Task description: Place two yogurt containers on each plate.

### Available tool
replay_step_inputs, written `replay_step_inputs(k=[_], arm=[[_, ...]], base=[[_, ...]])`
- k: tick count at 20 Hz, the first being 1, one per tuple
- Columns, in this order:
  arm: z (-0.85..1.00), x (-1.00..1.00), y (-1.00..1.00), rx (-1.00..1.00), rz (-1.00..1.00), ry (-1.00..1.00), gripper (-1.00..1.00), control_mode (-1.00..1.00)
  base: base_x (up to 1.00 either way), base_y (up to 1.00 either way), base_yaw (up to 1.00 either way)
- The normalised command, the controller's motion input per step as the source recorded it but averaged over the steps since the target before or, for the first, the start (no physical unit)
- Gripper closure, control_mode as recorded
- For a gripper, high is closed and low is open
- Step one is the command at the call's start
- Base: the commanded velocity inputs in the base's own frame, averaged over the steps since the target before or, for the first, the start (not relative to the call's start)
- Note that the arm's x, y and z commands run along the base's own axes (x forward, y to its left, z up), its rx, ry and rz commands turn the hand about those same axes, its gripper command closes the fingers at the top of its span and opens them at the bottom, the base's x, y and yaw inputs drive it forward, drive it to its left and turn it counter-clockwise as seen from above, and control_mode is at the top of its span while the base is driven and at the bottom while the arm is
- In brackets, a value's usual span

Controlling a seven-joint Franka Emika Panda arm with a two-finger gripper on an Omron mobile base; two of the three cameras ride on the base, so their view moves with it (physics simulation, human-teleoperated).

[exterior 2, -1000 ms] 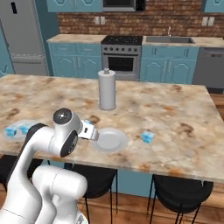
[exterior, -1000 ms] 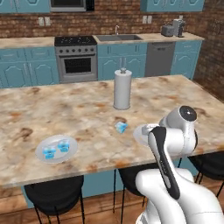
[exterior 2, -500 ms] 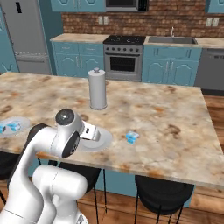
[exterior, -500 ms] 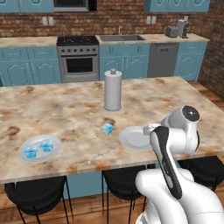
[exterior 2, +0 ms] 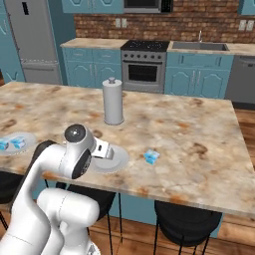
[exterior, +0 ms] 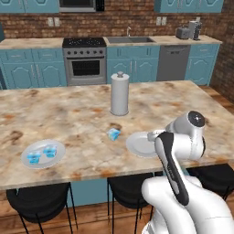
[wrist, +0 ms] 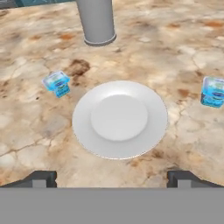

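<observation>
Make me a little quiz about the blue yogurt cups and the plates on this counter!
1. True or false: the far plate already holds two yogurt cups.
2. How many cups lie on the near plate?
A. none
B. one
C. two
3. Fill in: the tall grey thing behind the near plate is a paper-towel ____.

Key:
1. True.
2. A; one loose cup and another loose cup sit on the counter, one either side of it.
3. Roll.
</observation>
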Motion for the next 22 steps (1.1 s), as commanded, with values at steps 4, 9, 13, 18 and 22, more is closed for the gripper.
replay_step_inputs(k=[4, 9, 13, 18, 22], arm=[[0.00, 0.89, 0.15, 0.00, 0.22, 0.00, -1.00, -1.00], [0.00, 0.79, 0.35, -0.03, 0.19, 0.04, -1.00, -1.00], [0.00, 0.62, 0.33, -0.08, 0.13, 0.19, -1.00, -1.00], [0.00, 0.32, 0.36, -0.11, 0.09, 0.18, -1.00, -1.00], [-0.07, 0.03, 0.47, -0.10, 0.07, 0.05, -1.00, -1.00]], base=[[0.00, 0.00, 0.00], [0.00, 0.00, 0.00], [0.00, 0.00, 0.00], [0.00, 0.00, 0.00], [0.00, 0.00, 0.00]])
